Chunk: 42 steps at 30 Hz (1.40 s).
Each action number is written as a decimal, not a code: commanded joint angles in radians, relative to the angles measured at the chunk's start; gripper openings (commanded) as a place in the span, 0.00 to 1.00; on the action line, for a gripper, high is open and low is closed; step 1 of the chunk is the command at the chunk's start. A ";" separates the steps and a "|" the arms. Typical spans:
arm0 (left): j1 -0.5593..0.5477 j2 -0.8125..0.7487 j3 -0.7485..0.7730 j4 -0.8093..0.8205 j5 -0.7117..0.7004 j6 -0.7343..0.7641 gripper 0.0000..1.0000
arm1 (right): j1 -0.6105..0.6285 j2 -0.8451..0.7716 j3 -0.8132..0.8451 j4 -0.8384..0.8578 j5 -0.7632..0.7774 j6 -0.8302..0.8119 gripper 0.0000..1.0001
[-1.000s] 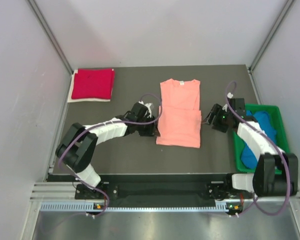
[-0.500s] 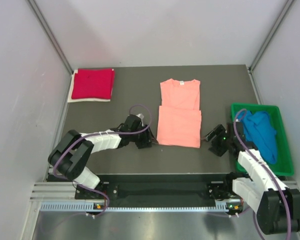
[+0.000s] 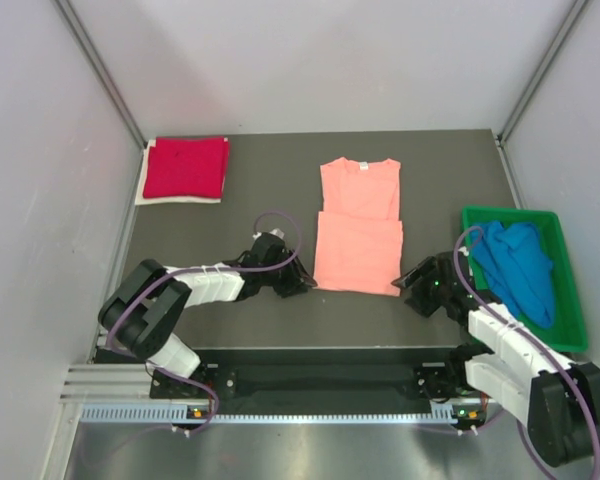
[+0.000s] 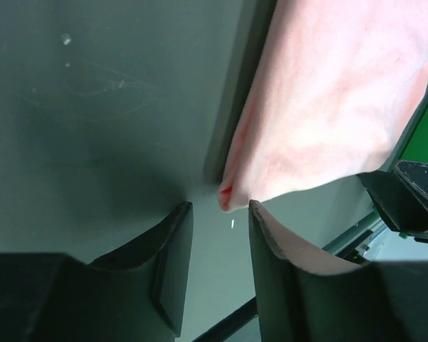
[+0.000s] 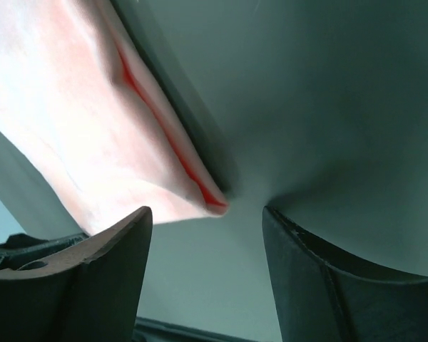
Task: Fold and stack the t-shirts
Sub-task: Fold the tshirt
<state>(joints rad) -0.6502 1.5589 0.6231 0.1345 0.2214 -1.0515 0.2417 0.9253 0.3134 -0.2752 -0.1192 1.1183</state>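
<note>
A salmon-pink t-shirt point(image 3: 357, 239) lies partly folded in the middle of the table, its lower half doubled over. My left gripper point(image 3: 306, 286) is open at the shirt's near left corner; in the left wrist view that corner point(image 4: 228, 197) lies just ahead of the gap between my fingers. My right gripper point(image 3: 404, 281) is open at the near right corner, which shows in the right wrist view point(image 5: 212, 203) between my fingers. A folded crimson-red t-shirt point(image 3: 185, 167) lies at the far left. A bright blue t-shirt point(image 3: 518, 268) lies crumpled in the green tray point(image 3: 572, 300).
The red shirt rests on a white sheet point(image 3: 178, 198) at the table's far left corner. Grey walls enclose the table on three sides. The green tray stands along the right edge.
Both grippers have come down from the shirt's sides to its near corners. The right arm has moved towards the front, to the shirt's near right corner.
</note>
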 commanded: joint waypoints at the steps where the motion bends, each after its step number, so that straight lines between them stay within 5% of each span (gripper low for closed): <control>1: -0.006 0.010 -0.014 0.011 -0.056 -0.024 0.42 | 0.016 -0.005 -0.026 0.053 0.088 0.029 0.63; 17: -0.037 0.072 0.018 0.007 -0.086 -0.038 0.24 | 0.019 0.037 -0.080 0.136 0.092 0.048 0.31; 18: -0.039 0.069 0.021 -0.002 -0.091 -0.035 0.14 | 0.018 0.034 -0.079 0.123 0.096 0.048 0.26; 20: -0.042 0.064 0.027 -0.025 -0.102 -0.027 0.00 | 0.016 0.021 -0.074 0.102 0.107 0.034 0.00; 27: -0.066 0.024 0.033 -0.062 -0.116 -0.019 0.00 | 0.016 0.006 -0.043 0.044 0.144 -0.026 0.00; 32: -0.074 -0.020 0.037 -0.111 -0.145 -0.018 0.20 | 0.016 -0.025 -0.020 -0.007 0.127 -0.045 0.31; 34: -0.072 -0.042 0.030 -0.125 -0.158 -0.019 0.28 | 0.018 -0.052 -0.019 -0.028 0.122 -0.019 0.51; 39: -0.078 -0.065 0.000 -0.075 -0.162 -0.053 0.47 | 0.025 -0.137 -0.060 -0.006 0.081 0.067 0.57; 42: -0.083 -0.039 -0.002 -0.033 -0.154 -0.070 0.48 | 0.028 -0.128 -0.063 0.007 0.079 0.080 0.57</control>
<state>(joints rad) -0.7231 1.5188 0.6331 0.0578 0.0811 -1.1046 0.2546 0.8009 0.2558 -0.2703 -0.0311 1.1603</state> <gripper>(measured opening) 0.480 0.572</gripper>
